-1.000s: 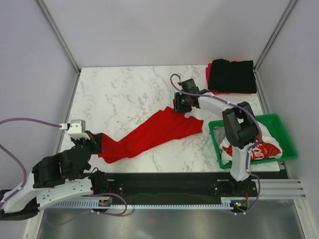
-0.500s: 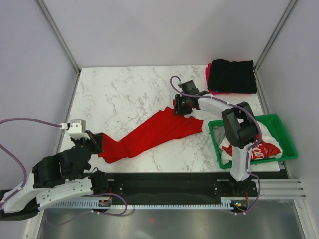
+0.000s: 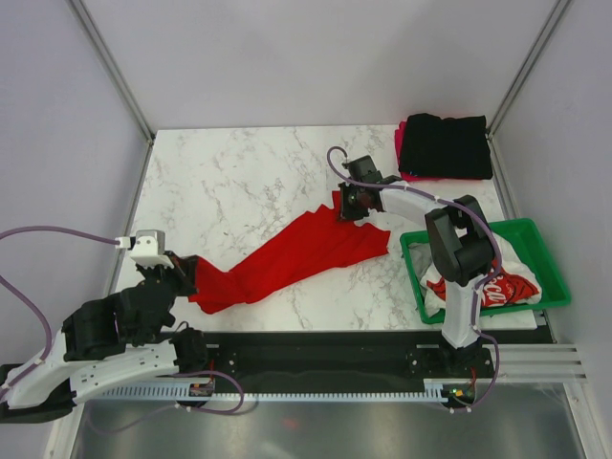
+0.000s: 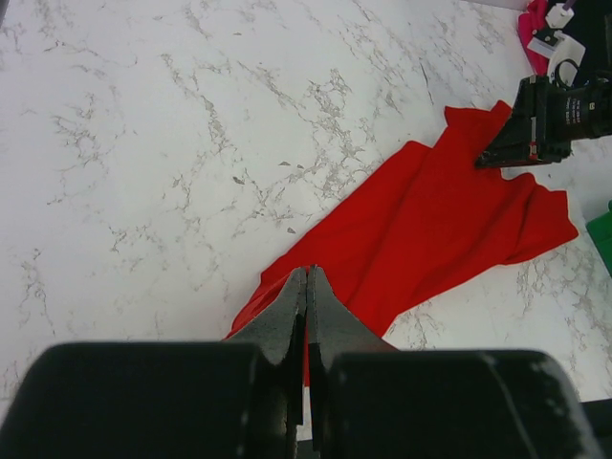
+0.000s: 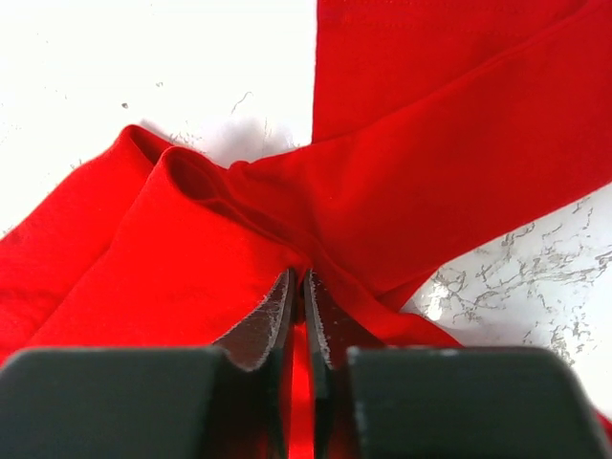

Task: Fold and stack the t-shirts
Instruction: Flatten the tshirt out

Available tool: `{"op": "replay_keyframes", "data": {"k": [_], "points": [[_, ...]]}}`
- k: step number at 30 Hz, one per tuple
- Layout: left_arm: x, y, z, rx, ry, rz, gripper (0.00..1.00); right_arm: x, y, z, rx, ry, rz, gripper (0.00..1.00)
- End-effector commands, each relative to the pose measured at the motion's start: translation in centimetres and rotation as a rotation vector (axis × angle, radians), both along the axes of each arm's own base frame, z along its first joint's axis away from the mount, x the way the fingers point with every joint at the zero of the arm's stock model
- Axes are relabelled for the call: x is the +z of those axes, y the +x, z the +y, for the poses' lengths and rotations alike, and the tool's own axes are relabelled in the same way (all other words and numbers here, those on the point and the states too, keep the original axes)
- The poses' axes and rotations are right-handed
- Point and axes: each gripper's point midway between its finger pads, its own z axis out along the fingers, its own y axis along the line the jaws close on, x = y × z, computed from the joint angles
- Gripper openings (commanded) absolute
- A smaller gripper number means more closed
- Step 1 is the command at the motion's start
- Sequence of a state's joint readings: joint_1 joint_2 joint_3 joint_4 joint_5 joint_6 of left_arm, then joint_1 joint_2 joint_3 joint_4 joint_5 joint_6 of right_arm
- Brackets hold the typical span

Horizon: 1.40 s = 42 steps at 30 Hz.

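Note:
A bright red t-shirt (image 3: 296, 256) lies stretched in a long diagonal band across the marble table. My left gripper (image 3: 188, 272) is shut on its near left end; in the left wrist view the fingers (image 4: 308, 292) pinch red cloth (image 4: 430, 220). My right gripper (image 3: 342, 207) is at the far right corner of the red t-shirt, and in the right wrist view its jaws (image 5: 298, 292) are closed on a bunched fold of red cloth (image 5: 402, 182). A folded black t-shirt (image 3: 445, 145) lies on a magenta-pink one (image 3: 399, 142) at the back right. A white t-shirt with red print (image 3: 502, 285) sits in the crate.
The green plastic crate (image 3: 535, 239) stands at the right front edge of the table, close beside the right arm's elbow (image 3: 459, 239). Grey walls and metal posts enclose the table on the left, back and right.
The right gripper has closed on the far corner of the red t-shirt. The left gripper and the cloth have hardly moved.

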<state>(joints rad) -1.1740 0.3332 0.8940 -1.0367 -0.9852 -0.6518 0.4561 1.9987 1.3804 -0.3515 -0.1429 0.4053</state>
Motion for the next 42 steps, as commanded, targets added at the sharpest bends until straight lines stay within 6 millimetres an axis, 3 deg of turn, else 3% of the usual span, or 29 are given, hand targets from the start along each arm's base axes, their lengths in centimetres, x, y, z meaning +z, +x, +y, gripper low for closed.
{"op": "replay_keyframes", "data": {"k": [1,8,19,21,25,27,29,30,31,32,33,34,35,36,37,38,40,41,42], "points": [[0.3,0.3,-0.5,-0.012,0.018,-0.012,0.02,1.5,0.8,0.9,0.01,0.028,-0.038,0.13],[0.3,0.2,-0.5,-0.013,0.014,-0.014,0.02,3.4,1.2,0.8,0.018,0.014,-0.058,0.09],[0.4,0.2,-0.4,-0.012,0.008,-0.016,0.02,8.1,2.3,0.8,0.026,0.004,-0.118,0.09],[0.4,0.2,-0.4,-0.013,0.006,-0.017,0.02,8.6,2.1,0.7,0.028,0.005,-0.119,0.0],[0.6,0.3,-0.3,-0.006,0.006,-0.019,0.02,11.3,1.7,1.0,0.03,0.051,-0.148,0.0],[1.7,0.2,-0.3,-0.016,-0.012,-0.03,0.02,14.4,1.3,0.8,0.027,0.074,-0.194,0.0],[3.3,0.2,-0.8,-0.038,-0.007,-0.042,0.02,19.4,0.6,0.0,0.006,0.097,-0.274,0.0],[6.0,0.3,-1.2,-0.053,-0.057,-0.077,0.02,21.3,0.4,-0.6,-0.015,0.098,-0.312,0.0],[7.4,0.5,-1.4,-0.073,-0.016,-0.103,0.02,23.8,0.0,-1.0,-0.032,0.111,-0.351,0.0],[8.3,1.1,-2.7,-0.084,0.039,-0.101,0.02,27.7,-1.2,-1.8,-0.05,0.144,-0.423,0.0],[11.3,1.3,-2.8,-0.086,0.012,-0.138,0.02,30.5,-1.7,-2.5,-0.073,0.166,-0.478,0.0],[12.6,1.5,-3.1,-0.09,0.035,-0.149,0.02,32.6,-2.5,-3.0,-0.085,0.188,-0.52,0.0],[13.2,2.4,-4.8,-0.098,0.128,-0.14,0.02,36.3,-4.5,-4.1,-0.104,0.232,-0.588,0.0],[16.3,2.4,-4.6,-0.097,0.087,-0.173,0.02,38.1,-5.5,-4.7,-0.115,0.252,-0.628,0.0],[18.9,2.5,-5.5,-0.125,0.078,-0.195,0.02,41.5,-7.8,-6.1,-0.123,0.286,-0.714,0.0],[18.9,2.6,-5.5,-0.128,0.089,-0.198,0.02,42.9,-8.6,-7.2,-0.145,0.28,-0.762,0.0],[23.2,2.4,-5.9,-0.154,0.025,-0.253,0.02,44.9,-10.4,-9.1,-0.166,0.264,-0.851,0.0],[24.8,2.4,-5.8,-0.161,0.012,-0.285,0.02,47.2,-12.6,-10.5,-0.168,0.284,-0.936,0.0],[27.3,2.1,-6.1,-0.195,-0.024,-0.333,0.02,48.0,-13.5,-11.1,-0.147,0.262,-0.991,0.0]]}}
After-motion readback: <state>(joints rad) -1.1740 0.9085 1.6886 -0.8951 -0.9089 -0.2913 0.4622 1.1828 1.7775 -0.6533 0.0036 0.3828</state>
